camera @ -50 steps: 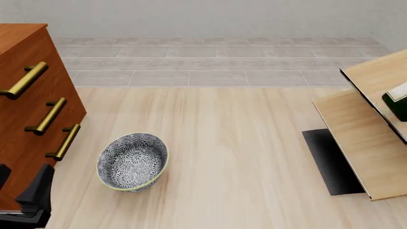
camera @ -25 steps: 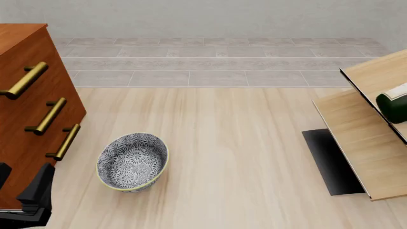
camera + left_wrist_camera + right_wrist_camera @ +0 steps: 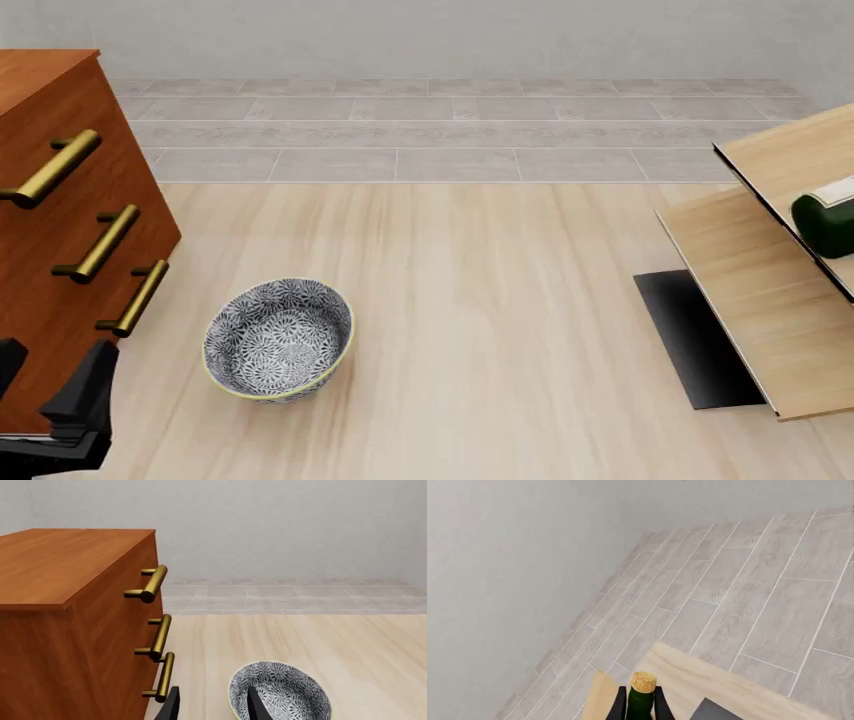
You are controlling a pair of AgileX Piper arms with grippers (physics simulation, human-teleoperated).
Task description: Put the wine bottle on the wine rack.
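We see the counter [image 3: 507, 300] as a pale wood surface whose far edge meets a band of grey tiles below a plain wall. Its broad middle, between the bowl and the wine rack, lies open.

The reddish-brown cabinet [image 3: 54, 230] stands at the left edge of the front view, with three brass handles [image 3: 100, 243] projecting toward the open middle.

The wine rack [image 3: 767, 290] stands at the right edge of the front view: slanted light-wood panels with thin dark edges over a black base [image 3: 694, 340]. It runs out of frame on the right.

The patterned bowl [image 3: 278, 338] sits near the cabinet, just beside the lowest handle.

The wine bottle [image 3: 823, 213] shows only as a dark green body end with a white label strip, lying against a rack panel at the right frame edge. We can read no writing on the label. In the right wrist view its cork and neck [image 3: 642, 697] point away from the camera, along the fingers.

The right end effector [image 3: 642, 705] holds the bottle, one finger on each side of the neck.

The left end effector [image 3: 212, 707] hangs beside the cabinet's lower corner, its fingers spread wide and holding nothing
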